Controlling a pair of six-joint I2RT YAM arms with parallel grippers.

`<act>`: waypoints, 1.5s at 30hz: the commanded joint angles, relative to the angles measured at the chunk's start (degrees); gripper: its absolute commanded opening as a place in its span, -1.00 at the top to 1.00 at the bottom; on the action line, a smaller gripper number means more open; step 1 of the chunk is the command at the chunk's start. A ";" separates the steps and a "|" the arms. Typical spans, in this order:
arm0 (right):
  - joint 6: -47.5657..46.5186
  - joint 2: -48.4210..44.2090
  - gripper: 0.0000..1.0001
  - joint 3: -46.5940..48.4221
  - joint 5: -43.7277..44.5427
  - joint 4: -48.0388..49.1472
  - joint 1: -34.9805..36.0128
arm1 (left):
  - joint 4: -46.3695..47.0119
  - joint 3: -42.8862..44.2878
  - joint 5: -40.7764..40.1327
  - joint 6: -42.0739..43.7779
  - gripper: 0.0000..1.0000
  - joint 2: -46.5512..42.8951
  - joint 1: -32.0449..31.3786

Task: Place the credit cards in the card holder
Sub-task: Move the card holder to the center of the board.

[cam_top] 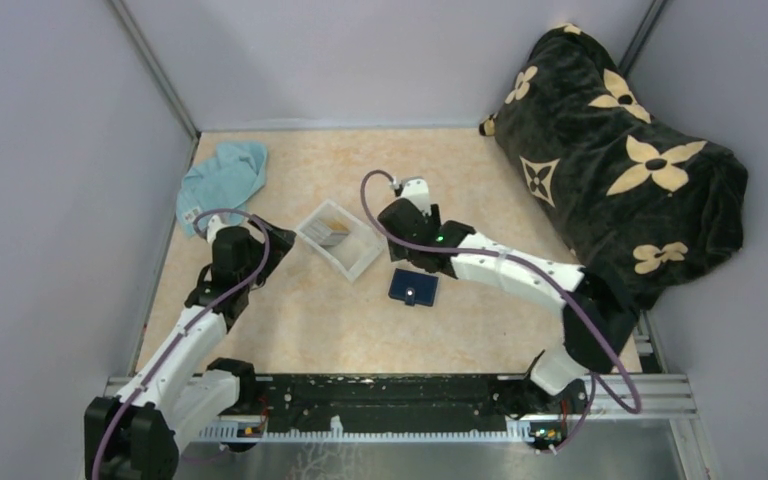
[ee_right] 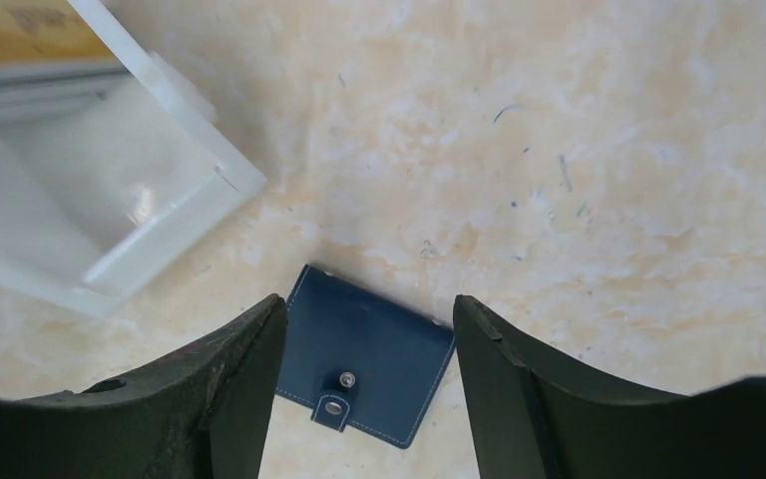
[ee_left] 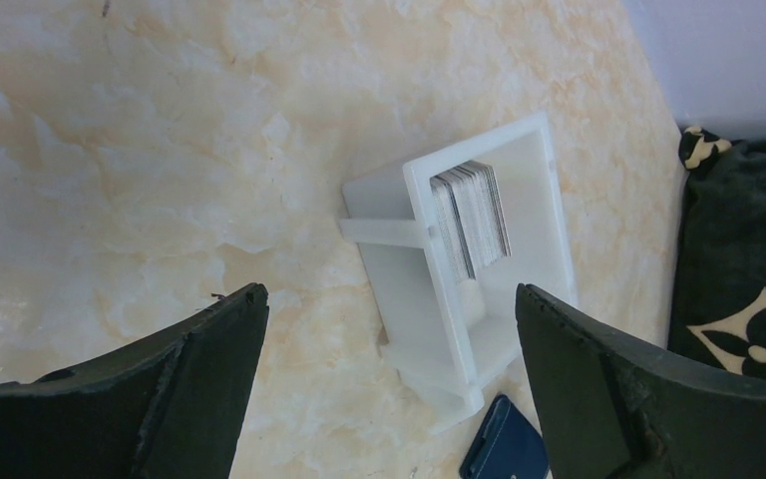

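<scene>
The card holder lies flat on the table, snapped shut, at about four o'clock from the clear tray. The credit cards stand on edge inside that tray, and none is in the holder yet. Our right gripper hangs directly over the holder, fingers spread and empty, and our left gripper, fully open, sits at the tray's nine o'clock. We judge the holder must be opened first, so we should lower squarely, pin it, and lift the snap tab at its six o'clock edge without sliding it.
</scene>
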 commanded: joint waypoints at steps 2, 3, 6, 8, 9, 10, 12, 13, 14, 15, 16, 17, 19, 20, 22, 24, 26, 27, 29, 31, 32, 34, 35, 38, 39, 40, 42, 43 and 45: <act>-1.74 -12.45 -0.26 -0.95 3.12 -2.45 -0.18 | -1.10 2.68 0.42 1.95 -0.99 0.22 -1.59; -0.78 -13.62 -0.26 -1.80 3.64 -3.68 -0.18 | -1.14 2.68 0.51 2.35 -0.99 0.05 -1.81; 3.81 -16.41 -0.14 -6.82 4.72 -6.38 -0.15 | -1.74 2.96 0.04 3.96 -0.98 -0.39 -3.26; 7.65 -19.15 0.10 -12.23 5.06 -5.12 -0.13 | -2.33 3.03 -0.28 4.83 -0.95 -0.94 -4.45; 9.35 -20.47 0.23 -15.19 5.03 -3.30 -0.17 | -2.70 3.10 -0.53 5.20 -0.93 -1.34 -5.26; 11.08 -21.49 0.30 -17.79 4.75 -2.10 -0.17 | -3.31 3.19 -1.27 5.47 -0.91 -1.76 -6.22; 14.00 -22.71 0.39 -22.23 3.79 0.06 -0.15 | -4.09 3.30 -2.94 6.36 -0.76 -2.53 -8.32; 15.15 -22.93 0.40 -24.18 3.16 1.10 -0.13 | -4.35 3.30 -3.88 6.70 -0.73 -2.91 -9.47; 16.32 -22.92 0.42 -25.80 2.83 1.94 -0.10 | -4.62 3.36 -4.85 6.96 -0.71 -3.06 -10.84; 17.48 -22.92 0.49 -27.63 2.41 3.00 -0.17 | -5.00 3.53 -6.15 7.13 -0.70 -3.11 -11.78; 17.91 -22.72 0.52 -28.79 1.74 4.35 -0.09 | -5.33 3.74 -6.95 7.09 -0.69 -3.08 -12.76; 18.24 -22.31 0.54 -29.57 1.21 5.41 -0.05 | -5.53 3.94 -7.54 7.18 -0.69 -2.97 -13.55; 18.73 -20.80 0.60 -30.53 -0.08 7.64 -0.11 | -5.69 4.40 -8.43 7.26 -0.68 -2.30 -15.10; 18.97 -19.67 0.61 -30.82 -0.67 8.73 -0.14 | -5.78 4.62 -8.81 7.36 -0.67 -1.96 -15.72; 19.10 -17.21 0.62 -30.96 -1.71 11.37 -0.17 | -6.17 4.98 -9.59 7.42 -0.67 -1.24 -17.01; 19.06 -14.28 0.63 -30.50 -2.40 13.83 -0.17 | -6.66 5.14 -10.37 7.40 -0.66 -0.72 -18.17; 18.79 -12.01 0.64 -29.74 -2.63 16.19 -0.28 | -6.97 5.08 -10.94 7.64 -0.66 -0.67 -18.93; 18.56 -10.82 0.65 -29.14 -2.79 16.76 -0.45 | -7.13 4.92 -11.13 7.67 -0.66 -0.77 -19.34; 18.00 -8.89 0.65 -27.96 -3.25 17.85 -1.17 | -7.33 4.52 -11.35 7.71 -0.66 -0.90 -19.66; 17.41 -7.73 0.65 -27.51 -3.81 19.54 -2.21 | -7.49 4.15 -11.38 7.76 -0.66 -1.12 -20.02; 17.02 -7.34 0.65 -27.46 -4.27 20.52 -2.76 | -7.63 4.03 -11.46 7.75 -0.66 -1.26 -20.07; 15.94 -6.75 0.66 -27.26 -5.20 22.25 -4.53 | -7.92 3.80 -11.76 7.88 -0.66 -1.39 -20.39; 15.31 -6.34 0.65 -27.01 -5.75 22.93 -5.34 | -8.00 3.66 -11.92 7.98 -0.66 -1.36 -20.48; 13.01 -4.98 0.66 -26.05 -7.28 25.35 -7.89 | -8.26 3.65 -12.39 8.32 -0.66 -1.30 -20.68; 12.27 -4.44 0.66 -25.69 -7.95 26.26 -8.74 | -8.30 3.65 -12.43 8.36 -0.66 -1.24 -20.77; 11.28 -3.73 0.65 -24.96 -8.80 26.91 -9.50 | -8.30 3.65 -12.43 8.46 -0.66 -1.13 -20.79; 9.85 -2.13 0.65 -23.63 -10.68 28.38 -10.90 | -8.30 3.65 -12.31 8.63 -0.66 -0.94 -20.96; 9.11 -1.47 0.65 -22.98 -11.54 29.04 -11.35 | -8.30 3.73 -12.34 8.72 -0.66 -0.73 -21.09; 7.83 -0.31 0.65 -21.76 -12.83 30.75 -12.01 | -8.46 3.92 -12.35 9.00 -0.66 -0.39 -21.43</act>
